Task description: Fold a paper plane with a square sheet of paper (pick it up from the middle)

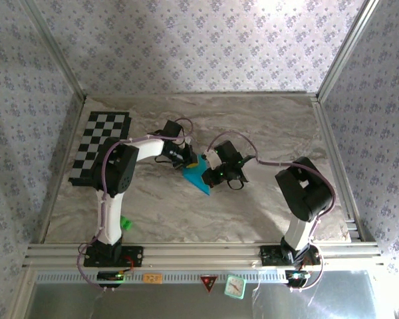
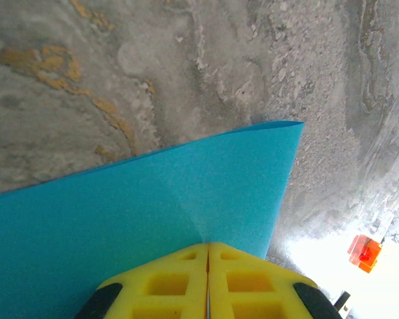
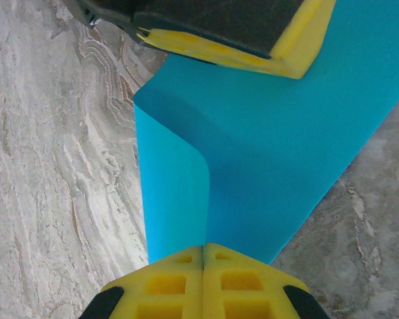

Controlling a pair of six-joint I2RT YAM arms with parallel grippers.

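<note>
Left fingers (image 2: 166, 286) are shut tight on the paper (image 1: 200, 179), mid-frame. Right fingers (image 3: 166, 282) pinch its curled edge too.

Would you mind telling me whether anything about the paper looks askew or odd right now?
Yes: the square sheet of paper bulges into a rounded, uncreased flap beside the right fingers, which pinch its edge; elsewhere it looks undamaged.
</note>
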